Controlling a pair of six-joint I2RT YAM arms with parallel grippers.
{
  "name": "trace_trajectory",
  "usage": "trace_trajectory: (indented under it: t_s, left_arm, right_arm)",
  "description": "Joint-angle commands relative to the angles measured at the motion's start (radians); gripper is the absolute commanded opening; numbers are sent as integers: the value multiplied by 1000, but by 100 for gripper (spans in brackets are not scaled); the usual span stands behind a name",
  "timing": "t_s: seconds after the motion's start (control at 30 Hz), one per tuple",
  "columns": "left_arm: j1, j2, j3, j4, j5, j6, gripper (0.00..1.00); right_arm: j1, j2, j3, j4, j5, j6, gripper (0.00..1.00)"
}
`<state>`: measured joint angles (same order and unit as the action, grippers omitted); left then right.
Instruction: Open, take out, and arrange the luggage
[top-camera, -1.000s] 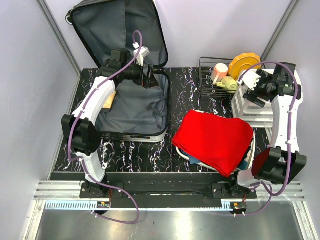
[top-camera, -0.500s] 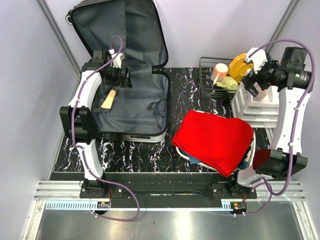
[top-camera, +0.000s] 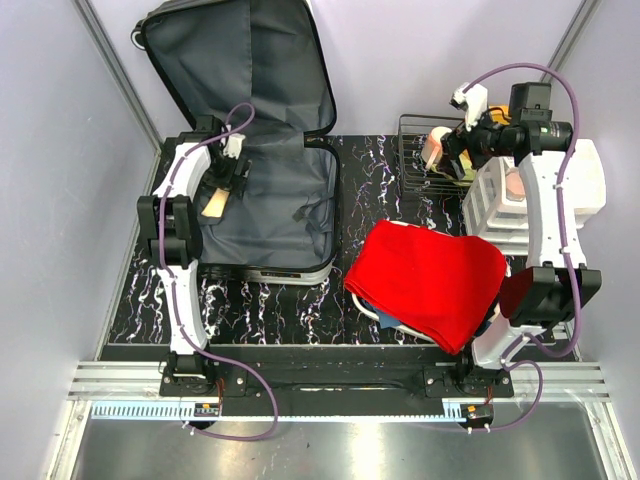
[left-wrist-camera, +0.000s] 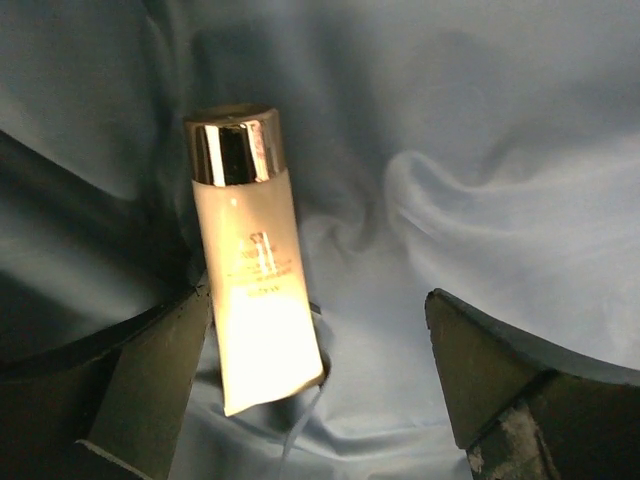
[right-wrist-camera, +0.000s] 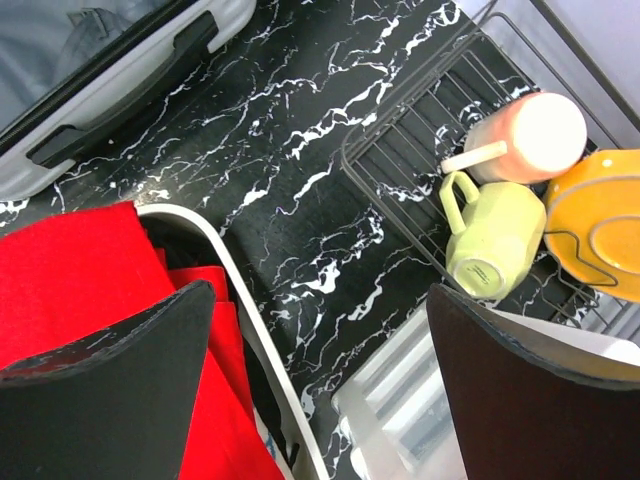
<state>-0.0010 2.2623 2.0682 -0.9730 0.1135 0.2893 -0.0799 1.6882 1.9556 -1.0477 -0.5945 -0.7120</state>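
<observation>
Reaching into the left side of the open luggage (top-camera: 285, 225), which is lying at the table's (top-camera: 365, 185) left with its lid leaning up against the back wall, the left hand (top-camera: 222, 182) is hanging spread wide, grasping nothing, with a gold-capped cream tube (left-wrist-camera: 255, 290) lying on the grey lining just beside one finger. The right arm is standing tall, its hand (right-wrist-camera: 320, 300) released and empty, tilted toward the bare marbled strip between the wire rack (right-wrist-camera: 400, 150) and the white basin (right-wrist-camera: 232, 262) holding red cloth (top-camera: 430, 275).

Red cloth (top-camera: 428, 280) – rack (right-wrist-camera: 410, 150) w/ mug (right-wrist-camera: 495, 240)
</observation>
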Motion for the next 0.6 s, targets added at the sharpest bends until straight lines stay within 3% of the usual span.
trace_trajectory:
  t_s: [0.0, 0.17, 0.4, 0.53, 0.57]
  left_arm:
    - [-1, 22, 18, 94, -110, 33, 92]
    - [-2, 54, 20, 94, -110, 28, 82]
    - [-37, 31, -60, 134, -49, 37, 56]
    - [-51, 23, -36, 148, -15, 34, 31]
    - [-56, 4, -33, 167, -8, 36, 30]
  right_arm:
    - [22, -21, 17, 52, -33, 46, 95]
    - [28, -27, 12, 57, -27, 40, 95]
    - [42, -35, -18, 84, -31, 49, 95]
    - [51, -32, -17, 92, -31, 51, 95]
    - [52, -32, -15, 97, -33, 51, 95]
